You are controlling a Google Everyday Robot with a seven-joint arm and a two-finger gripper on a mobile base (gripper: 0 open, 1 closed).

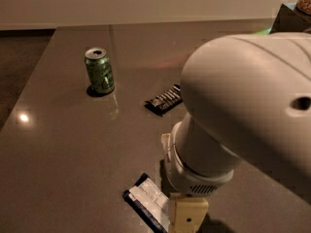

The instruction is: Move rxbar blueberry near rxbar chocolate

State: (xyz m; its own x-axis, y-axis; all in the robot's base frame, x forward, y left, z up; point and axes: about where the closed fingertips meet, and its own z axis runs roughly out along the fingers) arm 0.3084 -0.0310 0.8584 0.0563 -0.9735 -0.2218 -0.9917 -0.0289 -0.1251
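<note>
Two snack bars well apart on a glossy grey-brown tabletop (58, 149)
Flat, dark-wrapped, white-panelled rxbar blueberry (147, 199) lying at 6 o'clock, cream-coloured gripper (187, 217) right at its 3 o'clock end, parted or closed impossible to tell; black, thinly white-lettered rxbar chocolate (164, 100) near centre, toward 12 o'clock from it, beside bulky white arm (243, 106); green drink can (100, 72) upright at 10 o'clock
</note>
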